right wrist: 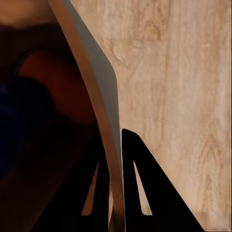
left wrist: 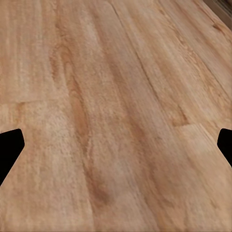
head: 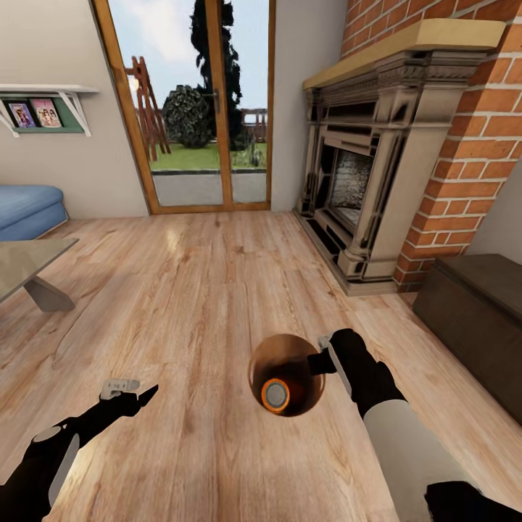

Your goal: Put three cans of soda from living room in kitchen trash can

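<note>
Our right gripper (right wrist: pixel 116 193) has its fingers pinched on the thin rim of the tash can (head: pixel 257 370), one finger inside the wall and one outside, so we carry the bin by a narrow strip of its edge. That hold looks like the main risk: gripped at one side only, the bin could swing or tilt as we drive, or slip free if the base jolts. At least two cans of soda (head: pixel 275 395) are inside on the glossy brown bottom, one silver top up, and a tilt could roll them against the wall or tip them out. Our left gripper (head: pixel 130 391) hangs over bare wood floor (head: pixel 181 290) with its fingers wide apart, holding nothing, and could steady the bin. We are in the living room. To our right a dark low cabinet (head: pixel 478 312) sits near the right arm, with the fireplace (head: pixel 362 181) beyond it; a glass table (head: pixel 29 264) and blue sofa (head: pixel 29 206) edge the left. The middle floor toward the glass doors (head: pixel 210 109) is open for turning.
</note>
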Tool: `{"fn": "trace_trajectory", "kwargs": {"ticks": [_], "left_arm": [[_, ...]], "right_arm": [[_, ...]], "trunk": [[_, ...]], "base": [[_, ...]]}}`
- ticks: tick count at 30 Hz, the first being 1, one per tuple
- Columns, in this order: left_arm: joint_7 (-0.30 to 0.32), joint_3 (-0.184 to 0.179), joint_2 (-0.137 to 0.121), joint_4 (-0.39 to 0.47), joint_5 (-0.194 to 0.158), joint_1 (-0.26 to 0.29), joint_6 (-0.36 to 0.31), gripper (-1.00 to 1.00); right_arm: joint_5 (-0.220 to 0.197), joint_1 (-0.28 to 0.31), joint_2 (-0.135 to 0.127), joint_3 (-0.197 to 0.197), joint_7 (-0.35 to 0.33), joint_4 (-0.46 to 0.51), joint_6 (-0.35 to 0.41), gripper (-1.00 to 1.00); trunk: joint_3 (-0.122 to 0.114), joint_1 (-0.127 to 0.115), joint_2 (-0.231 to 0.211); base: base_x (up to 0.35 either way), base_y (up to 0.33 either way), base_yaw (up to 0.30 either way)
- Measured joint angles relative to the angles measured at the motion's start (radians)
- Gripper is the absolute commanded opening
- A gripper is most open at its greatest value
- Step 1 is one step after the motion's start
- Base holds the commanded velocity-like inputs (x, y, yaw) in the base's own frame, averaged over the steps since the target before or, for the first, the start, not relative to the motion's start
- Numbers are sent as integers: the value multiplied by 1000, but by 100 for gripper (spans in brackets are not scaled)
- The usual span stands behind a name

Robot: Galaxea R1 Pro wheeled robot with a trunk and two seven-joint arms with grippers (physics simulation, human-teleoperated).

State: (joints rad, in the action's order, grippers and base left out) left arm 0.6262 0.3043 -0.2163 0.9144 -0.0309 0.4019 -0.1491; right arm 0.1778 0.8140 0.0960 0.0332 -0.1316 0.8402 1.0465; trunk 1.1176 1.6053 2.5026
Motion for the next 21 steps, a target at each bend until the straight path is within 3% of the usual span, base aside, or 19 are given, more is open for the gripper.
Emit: {"fn": "trace_trajectory", "kwargs": {"ticks": [3,5,8,12,17,21], "left_arm": [[0,0,0,-10,-1,0,4,100],[1,0,0,-16,-1,0,9,100],[0,-1,0,-21,0,0,13,100],[0,-1,0,-23,1,0,14,100],[0,-1,0,-28,1,1,16,100],[-1,-1,0,-49,-1,1,18,100]], "right_arm": [[11,14,-10,0,1,-31,0,-100],[-4,35,-23,-10,-1,-72,0,-100],[-5,96,-49,-69,-1,-190,0,-100],[27,156,-69,-92,1,-313,-1,-100],[-13,219,-76,-103,-3,-431,0,-100],[7,246,-77,-133,0,-476,0,-100]], "trunk": [[0,0,0],[0,0,0],[0,0,0],[0,0,0],[0,0,0],[0,0,0]], "base": [[0,0,0],[0,0,0],[0,0,0],[0,0,0],[0,0,0],[0,0,0]]}}
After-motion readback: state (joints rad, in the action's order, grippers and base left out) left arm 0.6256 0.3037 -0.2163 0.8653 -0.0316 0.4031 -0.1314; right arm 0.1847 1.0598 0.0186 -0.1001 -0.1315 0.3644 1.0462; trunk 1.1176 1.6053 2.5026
